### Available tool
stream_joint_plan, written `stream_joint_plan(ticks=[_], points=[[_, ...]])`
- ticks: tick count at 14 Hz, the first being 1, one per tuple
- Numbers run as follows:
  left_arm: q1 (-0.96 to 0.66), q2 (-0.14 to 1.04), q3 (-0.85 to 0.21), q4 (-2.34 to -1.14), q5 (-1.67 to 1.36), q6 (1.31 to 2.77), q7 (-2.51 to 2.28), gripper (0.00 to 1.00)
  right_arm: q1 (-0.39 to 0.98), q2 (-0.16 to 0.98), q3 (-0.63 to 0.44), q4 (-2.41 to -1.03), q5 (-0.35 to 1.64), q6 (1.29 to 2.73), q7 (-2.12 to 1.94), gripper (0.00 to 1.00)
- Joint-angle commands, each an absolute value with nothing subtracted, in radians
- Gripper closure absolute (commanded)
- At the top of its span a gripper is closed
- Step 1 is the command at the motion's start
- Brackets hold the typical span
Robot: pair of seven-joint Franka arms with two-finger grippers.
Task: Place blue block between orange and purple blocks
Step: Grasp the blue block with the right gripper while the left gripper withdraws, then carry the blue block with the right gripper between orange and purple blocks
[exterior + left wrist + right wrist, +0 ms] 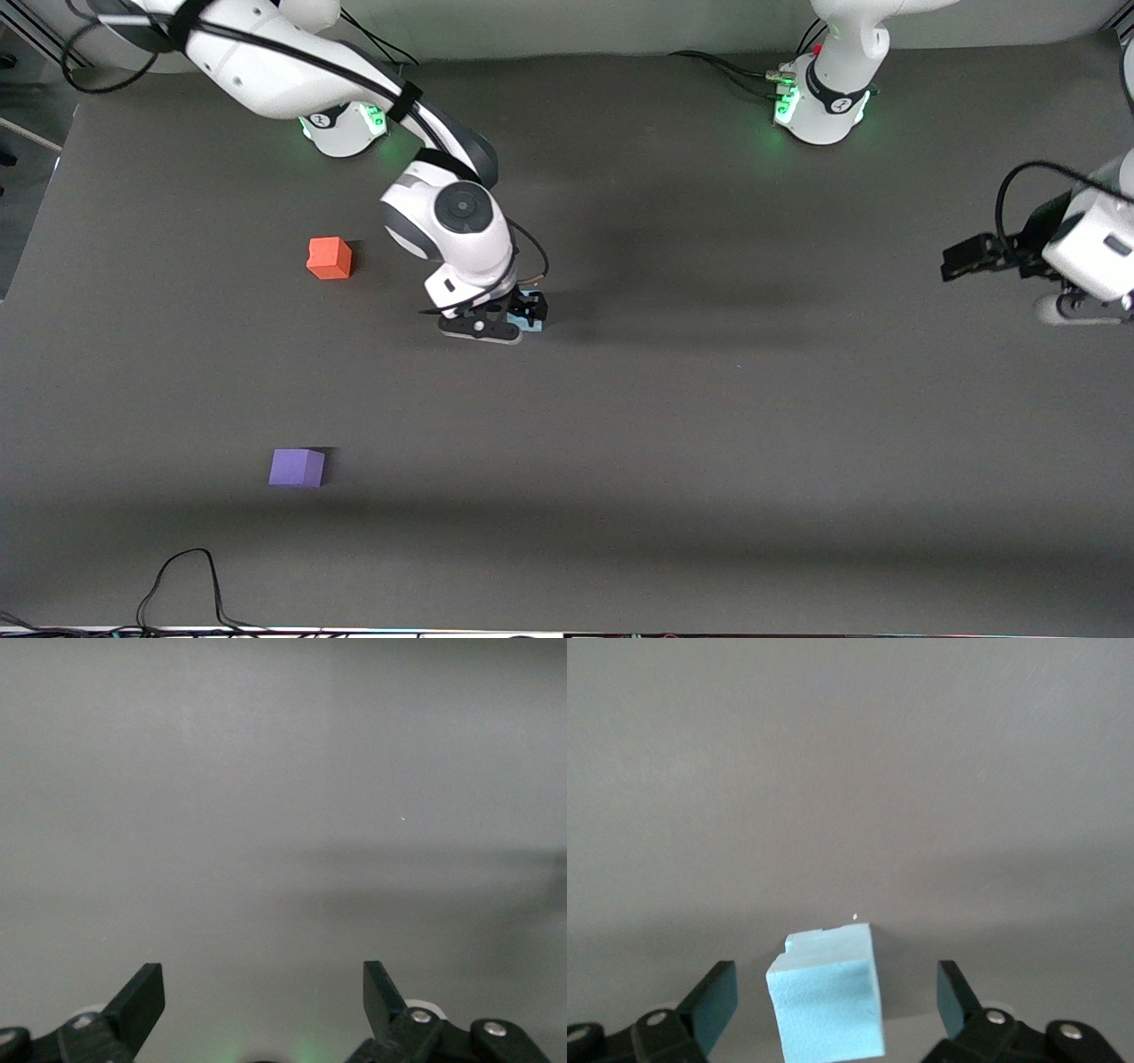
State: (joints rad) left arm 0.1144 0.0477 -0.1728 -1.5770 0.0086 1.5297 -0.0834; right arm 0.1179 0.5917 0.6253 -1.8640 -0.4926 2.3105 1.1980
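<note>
Right claw (523,317), fingers spread, comes down at mid-frame in the front view, above the blue block (827,992) on the table (709,425) without touching it. Orange block (330,258) lies at upper left, purple block (297,467) at lower left. Left claw (961,259), open, moves at the right edge.

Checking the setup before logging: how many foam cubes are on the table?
3. The orange block lies toward the right arm's end; the purple block nearer the camera; the blue block below the right end effector's open fingers.
</note>
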Motion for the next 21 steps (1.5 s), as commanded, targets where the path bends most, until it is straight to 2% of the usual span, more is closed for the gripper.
stream_joint_plan(ticks=[1, 6, 7, 8, 9, 10, 13, 16, 21], points=[[0.110, -0.011, -0.176, -1.617, 0.034, 1.532, -0.078, 0.00, 0.120, 0.603, 0.635, -1.911, -0.560, 2.376, 1.279, 0.00], [0.114, -0.021, -0.150, -1.617, 0.025, 1.543, -0.002, 0.00, 0.120, 0.630, 0.635, -1.974, -0.618, 2.445, 1.333, 0.00], [0.114, -0.021, -0.150, -1.617, 0.023, 1.546, -0.003, 0.00, 0.118, 0.629, 0.635, -1.976, -0.620, 2.444, 1.333, 0.23], [0.110, -0.021, -0.152, -1.614, 0.023, 1.551, -0.003, 0.00, 0.118, 0.626, 0.635, -1.977, -0.620, 2.438, 1.333, 0.54], [0.106, -0.021, -0.149, -1.608, 0.020, 1.552, -0.002, 0.00, 0.117, 0.621, 0.635, -1.979, -0.620, 2.431, 1.333, 0.63], [0.089, -0.020, -0.137, -1.606, 0.018, 1.554, -0.002, 0.00, 0.114, 0.614, 0.634, -1.982, -0.620, 2.430, 1.332, 0.63], [-0.056, -0.003, -0.002, -1.586, 0.025, 1.551, -0.003, 0.00, 0.104, 0.557, 0.627, -1.974, -0.617, 2.372, 1.275, 0.63], [-0.084, 0.028, 0.021, -1.545, 0.025, 1.539, -0.002, 0.00, 0.046, 0.474, 0.623, -1.973, -0.534, 2.290, 1.067, 0.63], [-0.109, 0.025, 0.049, -1.543, 0.025, 1.540, 0.014, 0.00, 0.054, 0.272, 0.358, -1.988, -0.102, 2.263, 0.476, 0.63]])
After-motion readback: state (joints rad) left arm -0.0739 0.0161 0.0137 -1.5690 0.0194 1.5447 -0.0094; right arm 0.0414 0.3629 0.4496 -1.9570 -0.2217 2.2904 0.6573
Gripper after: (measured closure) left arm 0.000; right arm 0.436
